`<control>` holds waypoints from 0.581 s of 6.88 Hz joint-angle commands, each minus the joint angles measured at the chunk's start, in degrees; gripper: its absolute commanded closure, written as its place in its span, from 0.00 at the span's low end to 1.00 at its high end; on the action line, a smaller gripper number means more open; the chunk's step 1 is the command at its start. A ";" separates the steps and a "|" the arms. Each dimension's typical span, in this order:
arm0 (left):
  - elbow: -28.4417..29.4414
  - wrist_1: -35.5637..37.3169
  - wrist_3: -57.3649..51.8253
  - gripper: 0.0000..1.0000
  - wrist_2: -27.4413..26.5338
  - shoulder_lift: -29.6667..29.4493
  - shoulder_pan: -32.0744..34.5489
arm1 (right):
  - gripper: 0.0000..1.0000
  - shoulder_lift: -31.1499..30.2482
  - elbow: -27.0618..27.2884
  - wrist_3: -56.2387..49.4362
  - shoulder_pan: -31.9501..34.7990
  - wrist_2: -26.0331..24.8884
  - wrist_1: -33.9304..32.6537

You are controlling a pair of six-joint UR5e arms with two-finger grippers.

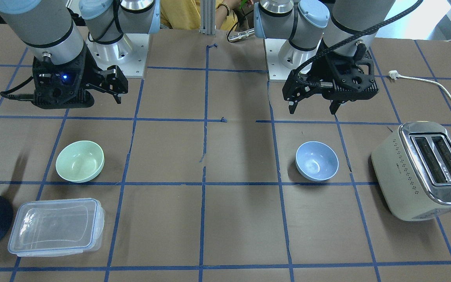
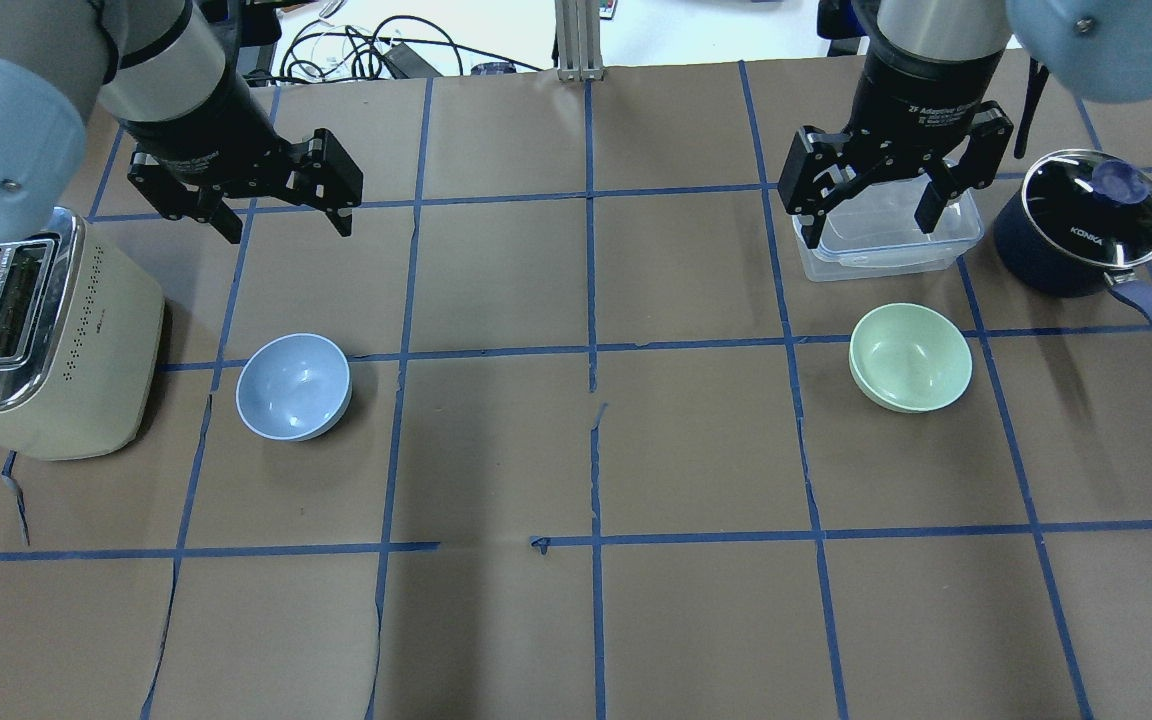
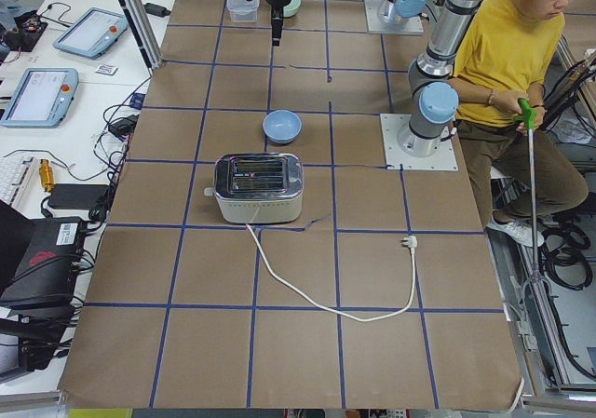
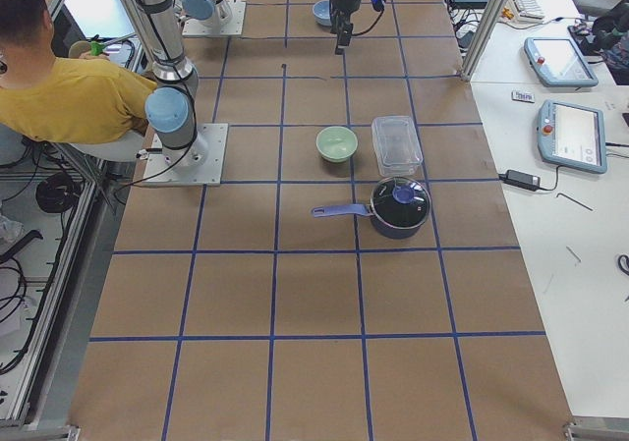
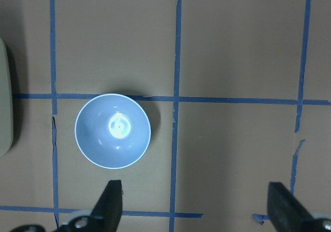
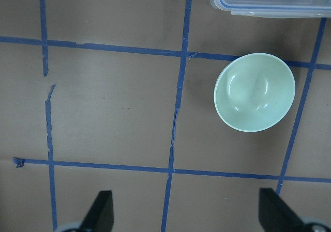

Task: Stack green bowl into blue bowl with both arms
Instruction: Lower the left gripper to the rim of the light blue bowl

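Left end effector (image 2: 288,228) spread wide, right end effector (image 2: 871,230) likewise, toaster cord (image 1: 394,74) seen frontally, not overhead

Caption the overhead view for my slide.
Both open, left gripper and right gripper hover above the table; blue bowl and green bowl sit apart, unstacked.

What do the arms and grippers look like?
The left arm and right arm: grey-silver tubes, light-blue joint caps. The left gripper and right gripper: black, angular, two-jawed. White lettering rings the right gripper's collar; a blue light glows on its mount. A black braided cable runs to the left wrist.
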State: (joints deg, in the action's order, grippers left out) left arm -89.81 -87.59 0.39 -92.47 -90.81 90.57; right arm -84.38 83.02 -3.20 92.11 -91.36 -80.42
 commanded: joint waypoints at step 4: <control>-18.70 16.70 -17.08 0.00 0.71 -3.92 -20.14 | 0.00 -0.08 0.92 0.21 0.26 -0.05 0.00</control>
State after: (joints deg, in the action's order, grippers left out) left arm -103.11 -76.92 -14.72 -91.98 -93.24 73.94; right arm -84.49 83.88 -3.02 92.24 -91.31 -80.42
